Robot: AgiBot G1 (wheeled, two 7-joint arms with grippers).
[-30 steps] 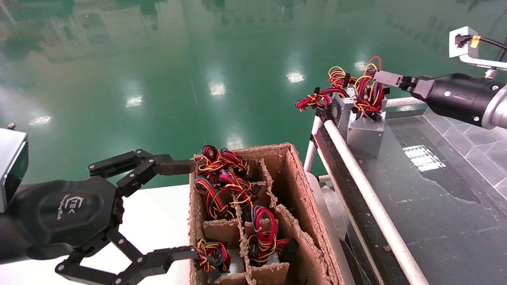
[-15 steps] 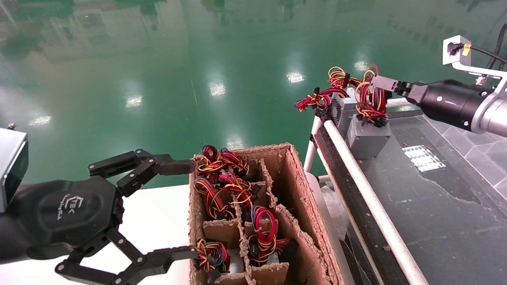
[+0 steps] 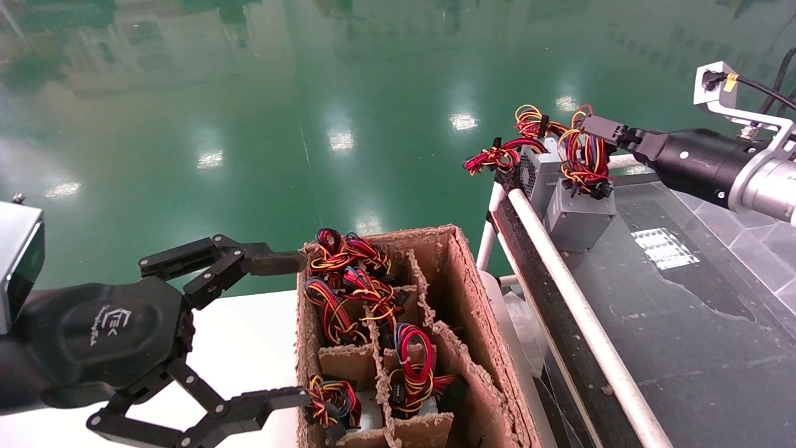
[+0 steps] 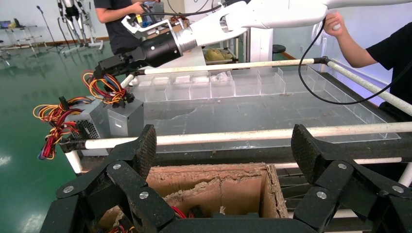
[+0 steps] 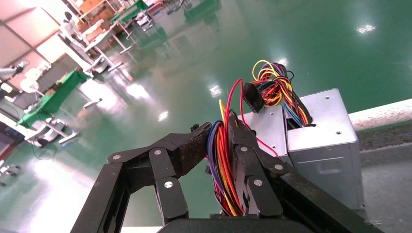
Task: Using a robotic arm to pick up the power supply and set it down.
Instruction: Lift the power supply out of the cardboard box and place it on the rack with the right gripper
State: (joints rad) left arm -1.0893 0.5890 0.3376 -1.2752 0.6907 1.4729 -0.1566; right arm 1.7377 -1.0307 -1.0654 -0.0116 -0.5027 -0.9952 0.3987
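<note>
I am holding the right gripper [image 3: 591,134] out at the far corner of the dark tabletop [image 3: 696,323], its fingers [image 5: 194,145] pinched nearly together on the wire bundle [image 3: 581,158] of the power supply [image 3: 578,214] (the right wrist view is showing red, orange, yellow and blue strands squeezed between the two pads); the grey box itself is hanging below that bundle, and I cannot tell whether its base is touching the tabletop; it is sitting just inside the white rail [image 3: 578,311] that edges the tabletop, right beside a second grey unit [image 3: 535,171] whose own wires [image 3: 497,157] are spilling out over the rail toward the green floor [image 3: 249,124]; my left gripper [image 3: 283,330] is idling low on the near side, fingers [image 3: 186,258] spread wide and gripping nothing, its tips sitting against the left wall of the cardboard crate [image 3: 469,305]; that crate is divided into cells, and several on its left side are holding more coloured wire loops [image 3: 348,274], while the right-hand column is looking bare; in the left wrist view a person [image 4: 374,43] in a black shirt is standing beyond the tabletop.
</note>
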